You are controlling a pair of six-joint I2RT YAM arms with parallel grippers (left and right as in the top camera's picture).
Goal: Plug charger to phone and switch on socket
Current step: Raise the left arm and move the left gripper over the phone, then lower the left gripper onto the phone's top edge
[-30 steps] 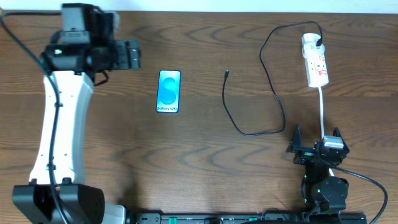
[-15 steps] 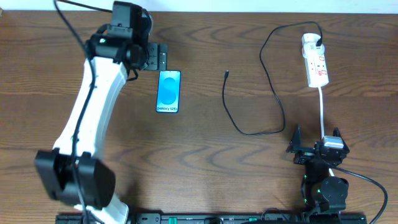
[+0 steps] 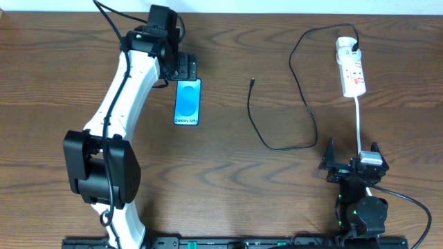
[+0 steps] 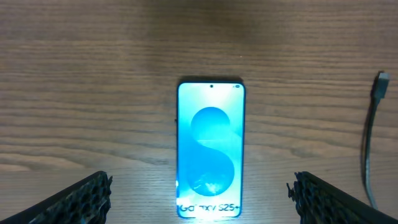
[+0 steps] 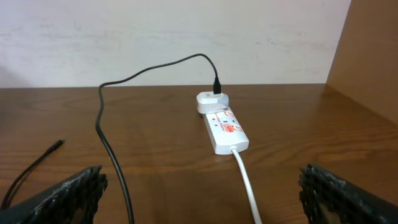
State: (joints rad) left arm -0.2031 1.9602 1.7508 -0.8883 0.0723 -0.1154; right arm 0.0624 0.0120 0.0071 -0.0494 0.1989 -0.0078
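- Black right fingers (image 5: 68, 190) sit at the near edge of the bench (image 3: 228, 187). They are spread wide with nothing between them, and face along the white cord (image 5: 245, 180).
- Charger (image 5: 98, 121) cable loops on the wood just ahead. Slack looks ample, so the tip should reach the phone without dragging the socket.
- Phone (image 4: 210, 149) lies flat with its screen up and lit, "Galaxy" end toward the near side, well apart from the cable.
- Left fingers (image 4: 81, 198) hover above the phone's far end, wide open and touching nothing.
  - Judged step: taking hold of the phone.
  - Centre over the body, descend level and close on the long edges only.
  - Keep off the glass and leave the "Galaxy" end free, since the port likely sits there.
- Connector tip (image 4: 380, 84) lies loose to the phone's right, pointing toward the far edge. It would need carrying round to the phone's near end.
- Socket (image 3: 351, 69) lies far right, with the charger's plug (image 5: 216, 84) seated in its far end. The switch position is too small to tell.
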